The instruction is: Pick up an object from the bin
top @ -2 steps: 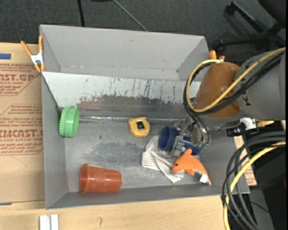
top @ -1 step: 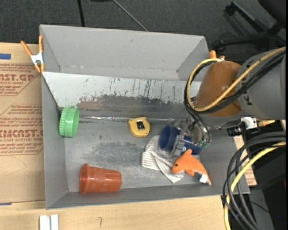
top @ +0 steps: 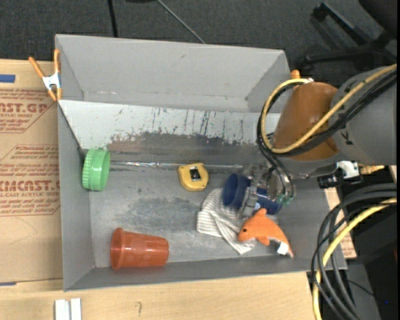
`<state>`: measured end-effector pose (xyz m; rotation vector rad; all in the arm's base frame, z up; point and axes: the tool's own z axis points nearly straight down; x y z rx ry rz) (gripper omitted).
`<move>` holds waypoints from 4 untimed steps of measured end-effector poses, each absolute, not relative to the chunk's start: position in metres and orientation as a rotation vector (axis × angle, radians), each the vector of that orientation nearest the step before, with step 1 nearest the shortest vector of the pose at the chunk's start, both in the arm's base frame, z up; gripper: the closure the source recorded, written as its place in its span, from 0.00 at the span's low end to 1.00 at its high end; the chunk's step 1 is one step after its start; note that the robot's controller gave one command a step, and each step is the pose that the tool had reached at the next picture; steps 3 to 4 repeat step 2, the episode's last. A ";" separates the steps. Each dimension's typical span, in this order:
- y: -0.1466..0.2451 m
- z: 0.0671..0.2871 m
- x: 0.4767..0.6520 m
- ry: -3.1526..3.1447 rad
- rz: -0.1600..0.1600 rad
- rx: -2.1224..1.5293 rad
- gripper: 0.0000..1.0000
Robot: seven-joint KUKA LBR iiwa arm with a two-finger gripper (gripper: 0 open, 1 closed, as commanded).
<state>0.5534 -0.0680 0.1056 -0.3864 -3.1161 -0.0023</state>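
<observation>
From my console: the gripper (top: 267, 195) is low over the right side of the grey bin (top: 167, 79), at about 3 o'clock from the bin's middle, right above a dark blue cup-like thing (top: 234, 191) lying on the floor there. The spot is crowded. A crumpled white cloth (top: 219, 223) lies at the blue thing's 6 o'clock and touches or runs under it. An orange fish-shaped toy (top: 262, 230) sits at the gripper's 6 o'clock, resting on the cloth's edge with its pale tail end toward 4 o'clock. A yellow tape measure (top: 193, 177) lies near the blue thing's 9 o'clock, apart from it. Well clear of all this, a green round lid (top: 95, 170) stands against the left wall at 9 o'clock, and a red-orange plastic cup (top: 139, 249) lies on its side at 7 o'clock, with its long axis running 9 to 3.

The blue thing appears to lie on its side with its round face turned toward 9 o'clock. Its long axis runs roughly 9 to 3, and the far end is lost under the gripper.

The arm comes in from 3 o'clock over the bin's right wall, its orange cover (top: 305, 122) looped with yellow and black cables and the wrist bent downward — the gripper is at floor level. I cannot tell whether it is parted or closed on anything.
</observation>
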 end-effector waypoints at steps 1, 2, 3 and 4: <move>-0.068 0.118 0.553 -3.114 -0.002 -0.386 1.00; -0.068 0.133 0.553 -3.115 -0.002 -0.386 1.00; -0.068 0.133 0.553 -3.115 -0.002 -0.386 1.00; -0.068 0.133 0.553 -3.115 -0.002 -0.386 1.00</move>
